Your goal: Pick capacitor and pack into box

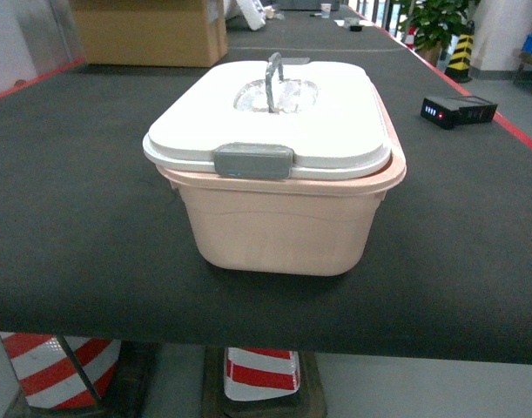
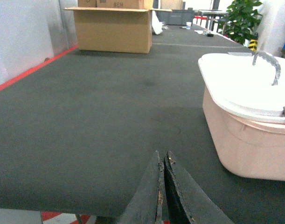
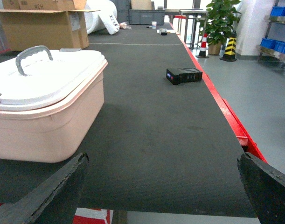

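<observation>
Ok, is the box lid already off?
No, the white lid sits on the pink box, with the grey latch down at its front edge.

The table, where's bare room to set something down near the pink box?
Bare mat lies left of the box, back to the cardboard carton, and right of it, up to the black device and the red edge. The strip in front of the box is narrow. Nothing looks crowded.
</observation>
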